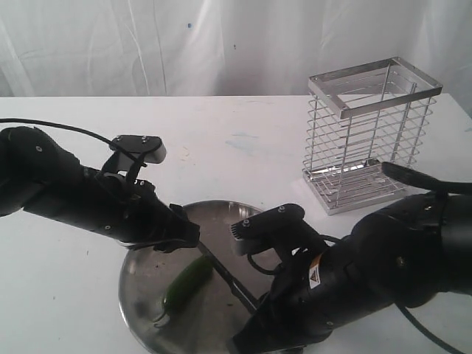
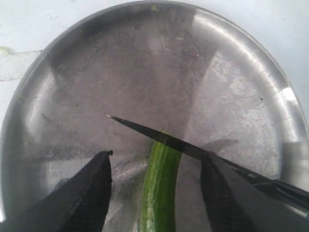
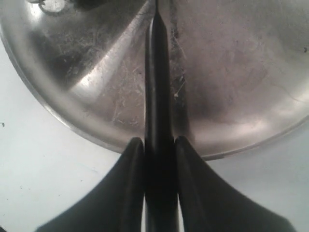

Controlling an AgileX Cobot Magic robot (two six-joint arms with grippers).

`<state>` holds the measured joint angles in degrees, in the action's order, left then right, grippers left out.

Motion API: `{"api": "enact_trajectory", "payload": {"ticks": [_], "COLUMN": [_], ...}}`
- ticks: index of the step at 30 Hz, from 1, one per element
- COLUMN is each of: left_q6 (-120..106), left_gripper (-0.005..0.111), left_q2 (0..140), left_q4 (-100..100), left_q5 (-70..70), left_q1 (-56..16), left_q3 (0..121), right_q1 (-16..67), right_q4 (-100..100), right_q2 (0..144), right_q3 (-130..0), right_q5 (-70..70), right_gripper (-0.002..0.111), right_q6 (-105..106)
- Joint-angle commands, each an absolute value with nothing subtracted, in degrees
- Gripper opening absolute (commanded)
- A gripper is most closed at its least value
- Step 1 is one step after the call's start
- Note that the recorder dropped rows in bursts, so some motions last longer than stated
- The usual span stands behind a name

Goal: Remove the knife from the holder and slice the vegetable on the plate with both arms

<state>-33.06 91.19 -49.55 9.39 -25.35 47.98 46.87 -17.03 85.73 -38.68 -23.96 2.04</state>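
The green vegetable (image 1: 189,282) lies on the steel plate (image 1: 140,284) at the table's front. My left gripper (image 2: 157,157) is open and straddles the vegetable (image 2: 159,193), one finger on each side, not touching it. My right gripper (image 3: 159,142) is shut on the black handle of the knife (image 3: 157,87). The knife's dark blade (image 2: 159,137) crosses over the vegetable's far end, pointed tip over the plate (image 2: 58,53). In the exterior view the knife (image 1: 225,274) slants from the right arm toward the left gripper (image 1: 184,240). The wire holder (image 1: 369,136) stands at the back right, with nothing in it.
White table (image 1: 243,140) all round the plate, a white cloth backdrop behind. The bulky right arm (image 1: 383,273) fills the front right corner, close to the holder's base. A black cable (image 1: 44,125) runs from the left arm.
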Motion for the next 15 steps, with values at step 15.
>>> {"api": "enact_trajectory", "payload": {"ticks": [15], "left_q6": [-32.97], "left_gripper": [0.059], "left_q2": [92.68], "left_q4": [-52.6], "left_q5": [7.03], "left_q1": [-25.34], "left_q3": [48.12], "right_q1": [46.94], "right_q4": [-17.79], "right_q2": [88.91], "right_q3": [-38.82], "right_q5": [-22.57], "right_gripper": [0.0], "right_q6": [1.12]}}
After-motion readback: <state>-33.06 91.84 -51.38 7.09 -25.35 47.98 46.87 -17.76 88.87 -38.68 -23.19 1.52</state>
